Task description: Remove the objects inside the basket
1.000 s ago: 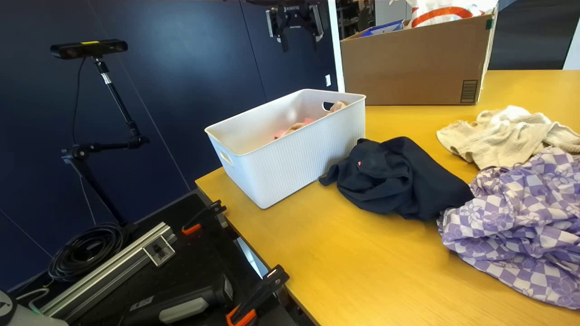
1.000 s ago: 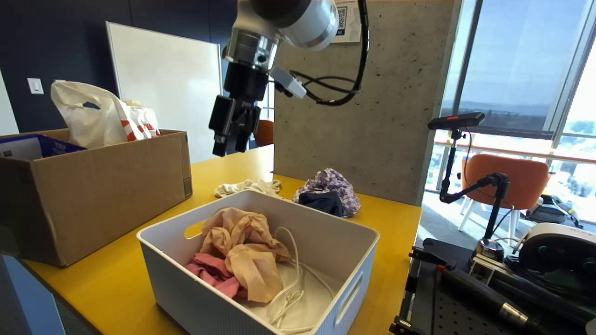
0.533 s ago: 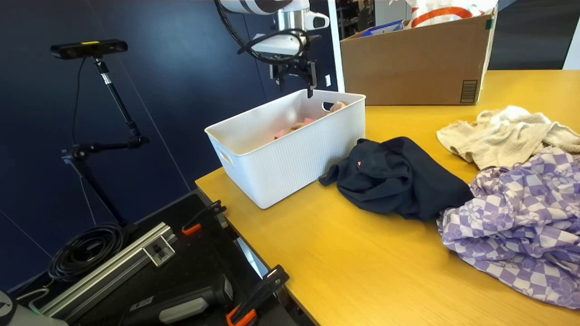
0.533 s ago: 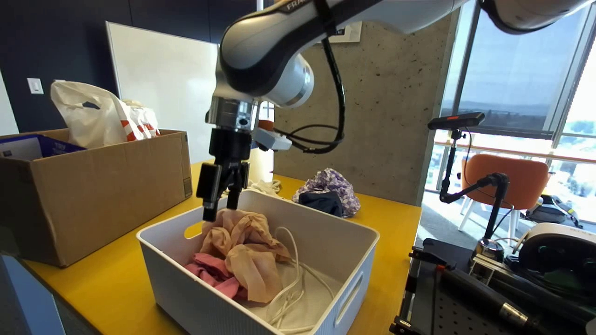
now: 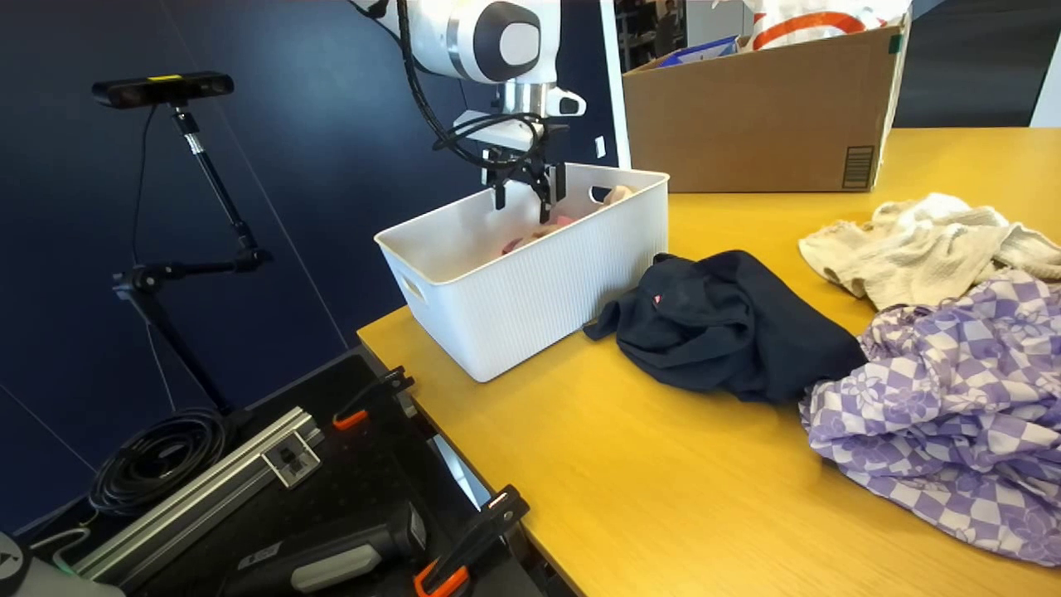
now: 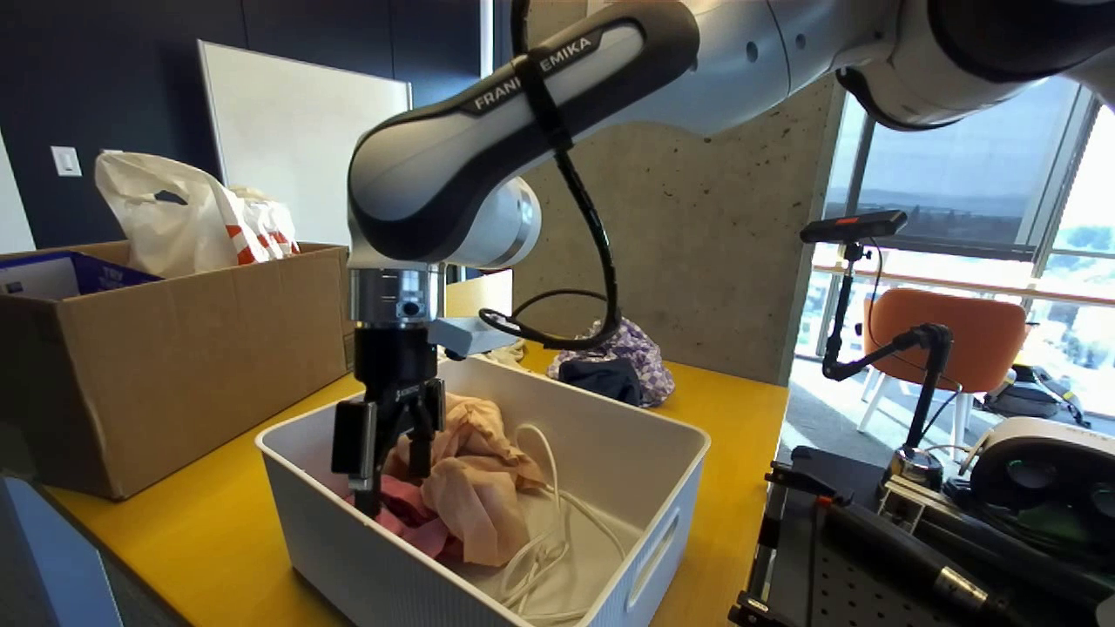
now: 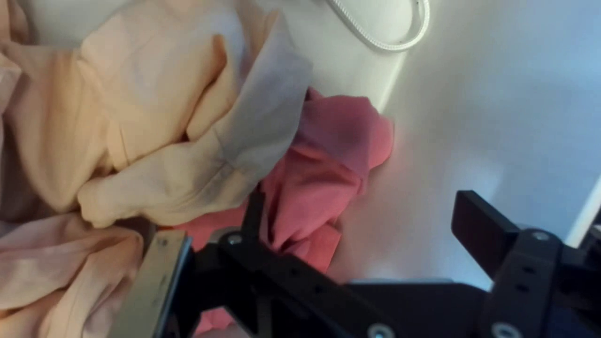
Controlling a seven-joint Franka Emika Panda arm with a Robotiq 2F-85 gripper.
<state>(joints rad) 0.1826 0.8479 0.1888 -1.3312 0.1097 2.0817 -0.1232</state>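
The white basket (image 5: 572,286) stands on the yellow table and also shows in an exterior view (image 6: 335,540). Inside lie a peach cloth (image 6: 475,505), a pink cloth (image 6: 408,503) and a white cord (image 6: 555,470). My gripper (image 5: 522,207) is open and points down inside the basket, over the pink cloth near a side wall (image 6: 395,489). In the wrist view the pink cloth (image 7: 324,173) lies by one finger of the open gripper (image 7: 360,202); the other finger is over the basket wall. The peach cloth (image 7: 155,108) and cord (image 7: 389,48) show too. Part of the pink cloth is hidden.
A navy cloth (image 5: 721,323) lies against the basket's outside. A purple checked cloth (image 5: 953,414) and a cream cloth (image 5: 920,249) lie farther along the table. A large cardboard box (image 5: 754,124) stands beside the basket. Clamps (image 5: 477,539) sit on the table's edge.
My gripper has come down from high above the basket to inside it, over the pink cloth, staying open. The cloths, cord and basket show no clear movement.
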